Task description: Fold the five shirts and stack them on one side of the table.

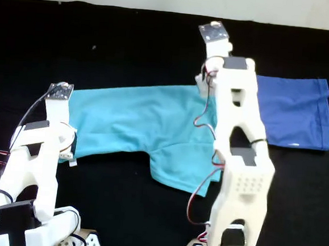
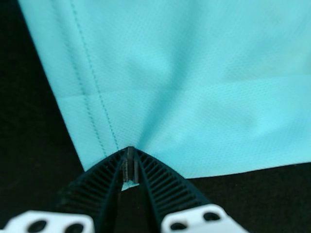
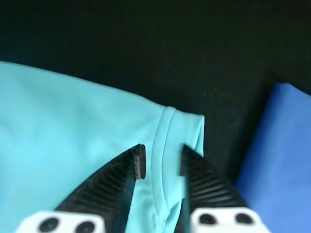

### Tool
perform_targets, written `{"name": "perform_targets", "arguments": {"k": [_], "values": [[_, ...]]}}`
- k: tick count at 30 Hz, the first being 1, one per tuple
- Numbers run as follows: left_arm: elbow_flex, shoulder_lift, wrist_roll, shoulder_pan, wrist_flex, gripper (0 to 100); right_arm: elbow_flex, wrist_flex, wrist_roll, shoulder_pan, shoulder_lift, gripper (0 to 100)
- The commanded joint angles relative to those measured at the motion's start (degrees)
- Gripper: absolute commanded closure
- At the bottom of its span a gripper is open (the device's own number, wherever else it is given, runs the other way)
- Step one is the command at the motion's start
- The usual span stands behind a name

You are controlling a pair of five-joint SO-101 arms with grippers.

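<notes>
A teal shirt (image 1: pixel 141 124) lies spread across the middle of the black table (image 1: pixel 131 40). My left gripper (image 2: pixel 129 170) is shut on a corner of the teal shirt's (image 2: pixel 194 87) stitched hem; in the high view the left gripper (image 1: pixel 70 148) sits at the shirt's left end. My right gripper (image 3: pixel 163 162) is open, its fingers either side of a ribbed edge of the teal shirt (image 3: pixel 73 126); from above, this right gripper (image 1: pixel 205 85) is at the shirt's far right end. A blue shirt (image 1: pixel 295 113) lies folded at the right, and the blue shirt (image 3: pixel 279 165) is close beside the right gripper.
The right arm (image 1: pixel 239 146) stretches over the teal shirt's right part and hides some of it. Bare black table lies behind the shirts and in front of them between the arm bases.
</notes>
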Motion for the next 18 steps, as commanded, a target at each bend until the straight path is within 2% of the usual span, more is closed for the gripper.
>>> {"name": "perform_targets", "arguments": {"k": [1, 8, 14, 18], "values": [[0.22, 0.04, 0.26, 1.01, -1.67, 99, -13.41, 7.34, -0.44, 0.57, 5.76, 81.9], [0.22, 0.04, 0.26, 1.01, -1.67, 99, -29.85, 20.88, -0.44, 0.48, 15.25, 81.9], [0.22, 0.04, 0.26, 1.01, -1.67, 99, -35.74, 21.85, -0.26, 0.57, 21.32, 82.9], [0.22, 0.04, 0.26, 1.01, -1.67, 99, -40.48, 19.38, -0.35, 1.45, 24.4, 99.8]]}}
